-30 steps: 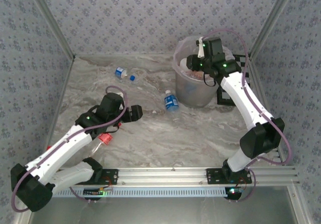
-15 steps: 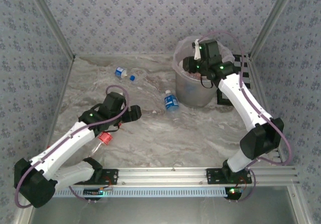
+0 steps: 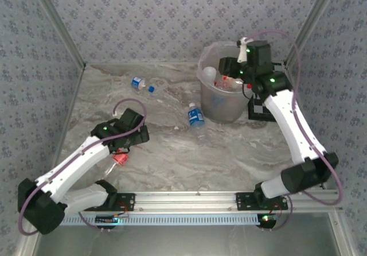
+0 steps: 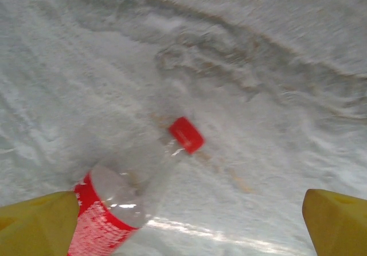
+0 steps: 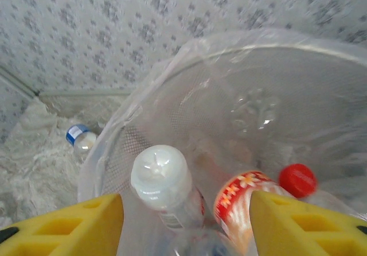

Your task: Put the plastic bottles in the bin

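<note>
While several plastic bottles (image 3: 225,85) already lay inside the bin (image 3: 215,104), three were left out on the tabletop (image 3: 229,152). These were a red-capped bottle (image 4: 137,193) near the left base, a blue-labelled bottle (image 3: 196,117) just beside the bin's foot, and a blue-capped bottle (image 3: 140,84) farther back toward the wall. The right wrist view showed a white-ended bottle (image 5: 160,178) and a red-labelled bottle (image 5: 241,201) side by side in the bin. The full count was not readable through the liner bag. Judgement: task well along, not finished; three pickups remaining.

Left arm (image 3: 74,164): folded low, reaching out from its base, wrist tipped down over the red-capped bottle. Left claw (image 4: 189,207) was spread wide and held nothing. The bottle lay on its side beneath it, labelled end close by the left finger (contact not decidable) and well apart from the right one.

Right arm (image 3: 292,124): stretched up and forward, wrist poised above the bin's mouth, looking down in. Right claw (image 5: 186,204) had its fingers parted and gripped nothing; the white-ended bottle sat below the gap, inside the bin.
</note>
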Robot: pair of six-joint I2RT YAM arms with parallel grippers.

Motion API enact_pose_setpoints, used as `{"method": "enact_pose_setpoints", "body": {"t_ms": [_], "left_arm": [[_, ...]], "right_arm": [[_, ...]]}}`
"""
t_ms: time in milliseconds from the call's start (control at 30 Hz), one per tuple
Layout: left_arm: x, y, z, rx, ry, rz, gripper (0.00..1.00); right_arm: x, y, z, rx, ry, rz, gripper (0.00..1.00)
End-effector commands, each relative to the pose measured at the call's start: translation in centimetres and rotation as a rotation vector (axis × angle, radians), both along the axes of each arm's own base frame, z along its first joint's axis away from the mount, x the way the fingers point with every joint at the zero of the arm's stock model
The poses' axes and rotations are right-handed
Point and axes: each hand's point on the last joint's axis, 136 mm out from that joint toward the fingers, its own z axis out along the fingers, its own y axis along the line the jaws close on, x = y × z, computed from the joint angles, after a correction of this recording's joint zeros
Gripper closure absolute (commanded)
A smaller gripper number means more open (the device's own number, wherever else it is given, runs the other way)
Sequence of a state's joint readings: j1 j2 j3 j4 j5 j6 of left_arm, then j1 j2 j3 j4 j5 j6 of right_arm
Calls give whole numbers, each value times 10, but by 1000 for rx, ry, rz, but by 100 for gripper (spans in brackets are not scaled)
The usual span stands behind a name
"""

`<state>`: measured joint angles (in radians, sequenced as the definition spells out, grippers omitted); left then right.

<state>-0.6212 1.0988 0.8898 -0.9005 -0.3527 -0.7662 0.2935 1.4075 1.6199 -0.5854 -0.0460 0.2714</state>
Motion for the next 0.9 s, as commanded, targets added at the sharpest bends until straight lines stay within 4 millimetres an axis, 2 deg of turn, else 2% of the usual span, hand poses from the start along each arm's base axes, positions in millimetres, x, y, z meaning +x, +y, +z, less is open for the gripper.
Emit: {"method": "enact_pose_setpoints", "body": {"t_ms": [0, 133, 267, 533, 667, 867], "left_arm": [[1, 16, -5, 166, 69, -38, 0], [9, 15, -17, 258, 138, -82, 0], [18, 21, -23, 346, 188, -73, 0], [10, 14, -58, 319, 349, -100, 1], [3, 13, -67, 315, 410, -105, 2], [4, 16, -80, 356, 444, -107, 13]], "right_arm": [[-26, -20, 5, 8, 8, -37, 36], [-45, -34, 5, 35, 1, -61, 34], [-55, -47, 1, 52, 10, -86, 34], [-61, -64, -3, 82, 10, -120, 33], [-62, -69, -6, 83, 18, -130, 33], [-62, -73, -5, 100, 15, -132, 33]]}}
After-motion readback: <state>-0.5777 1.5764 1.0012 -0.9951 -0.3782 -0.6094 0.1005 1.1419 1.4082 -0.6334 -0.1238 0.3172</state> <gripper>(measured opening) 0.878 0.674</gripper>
